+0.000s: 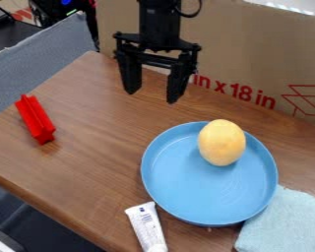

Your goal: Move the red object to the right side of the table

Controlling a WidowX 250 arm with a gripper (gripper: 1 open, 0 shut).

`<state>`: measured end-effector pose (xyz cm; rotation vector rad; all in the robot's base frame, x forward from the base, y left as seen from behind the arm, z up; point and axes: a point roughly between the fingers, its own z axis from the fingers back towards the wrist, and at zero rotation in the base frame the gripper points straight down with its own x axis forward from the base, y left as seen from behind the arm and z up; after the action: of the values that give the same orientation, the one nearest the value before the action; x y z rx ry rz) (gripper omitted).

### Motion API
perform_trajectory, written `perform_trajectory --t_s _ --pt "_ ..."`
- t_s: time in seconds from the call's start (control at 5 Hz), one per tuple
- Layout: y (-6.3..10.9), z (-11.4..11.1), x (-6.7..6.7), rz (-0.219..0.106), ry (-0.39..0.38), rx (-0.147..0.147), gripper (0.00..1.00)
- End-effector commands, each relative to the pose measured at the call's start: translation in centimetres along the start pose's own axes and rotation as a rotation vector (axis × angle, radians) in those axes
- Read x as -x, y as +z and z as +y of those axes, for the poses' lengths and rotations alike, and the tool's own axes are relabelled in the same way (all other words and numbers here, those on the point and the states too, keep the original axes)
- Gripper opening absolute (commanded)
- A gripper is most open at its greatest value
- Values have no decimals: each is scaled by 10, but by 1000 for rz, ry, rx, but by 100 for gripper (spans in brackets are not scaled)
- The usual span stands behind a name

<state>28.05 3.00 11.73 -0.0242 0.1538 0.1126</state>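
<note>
The red object (35, 119) is a small ribbed block lying on the wooden table (107, 138) near its left edge. My gripper (154, 82) hangs over the back middle of the table, pointing down, well to the right of and behind the red block. Its two black fingers (130, 75) stand wide apart with nothing between them.
A blue plate (173, 182) holding a yellow fruit (220, 143) sits at the right front. A white tube (147, 228) lies at the front edge, and a light blue cloth (285, 228) at the right corner. A cardboard box (259, 59) stands along the back.
</note>
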Motion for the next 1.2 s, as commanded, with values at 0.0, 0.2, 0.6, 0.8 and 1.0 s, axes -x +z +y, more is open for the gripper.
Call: perform_trajectory --t_s 0.0,0.2,0.6,0.8,1.0 --pt "11 36 8 -57 136 22 100" --pt "6 56 20 -72 263 32 100" --pt "12 102 37 -117 603 67 100" --pt "8 114 32 -151 782 89 100" --pt "-8 120 26 -171 880 116 100"
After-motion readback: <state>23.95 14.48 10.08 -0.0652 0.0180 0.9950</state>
